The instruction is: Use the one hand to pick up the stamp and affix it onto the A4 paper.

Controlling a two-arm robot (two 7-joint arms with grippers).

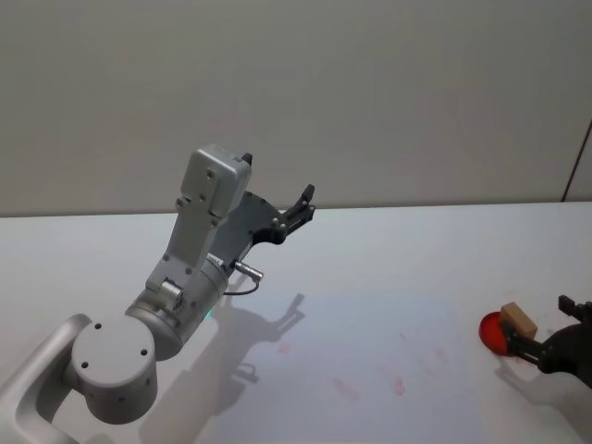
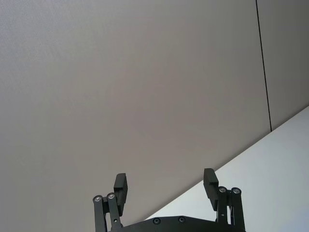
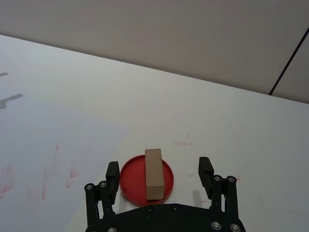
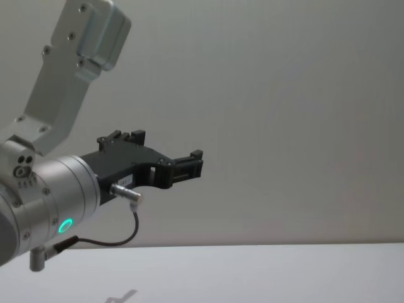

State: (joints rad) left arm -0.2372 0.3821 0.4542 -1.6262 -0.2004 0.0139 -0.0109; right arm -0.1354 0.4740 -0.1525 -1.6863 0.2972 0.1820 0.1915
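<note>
Tan wooden stamp, square-edged block, lying on a round red pad, right gripper near it, black angular fingers spread wide, left gripper raised, likewise wide.

A plain beige-grey wall, crossed by one thin dark seam, rises behind the white table.
</note>
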